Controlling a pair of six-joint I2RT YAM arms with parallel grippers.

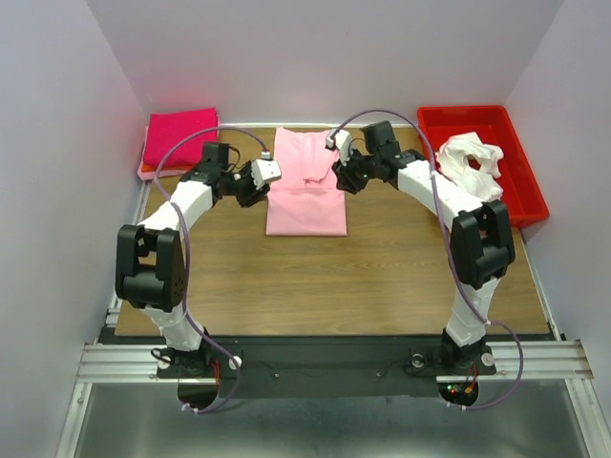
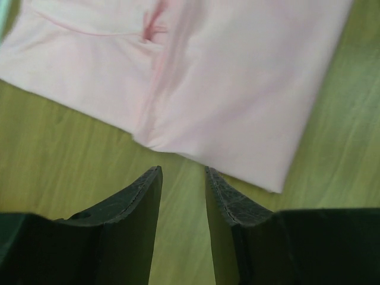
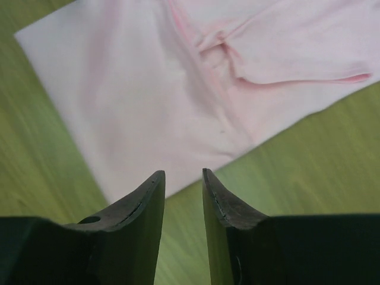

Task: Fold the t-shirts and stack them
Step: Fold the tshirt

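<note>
2 arms rise from the near edge at 6 o'clock and bend inward over the wooden table. The left gripper hovers just off the 9 o'clock edge of 1 pink t-shirt, its 2 fingers narrowly parted with only wood showing between them. The right gripper hangs at the shirt's 3 o'clock edge, likewise slightly spread and empty. The shirt lies flat at table centre, sleeves folded in. Farther off, 1 folded magenta shirt sits at 11 o'clock. At 1 o'clock, 1 red bin holds crumpled white cloth, piece count unclear.
</note>
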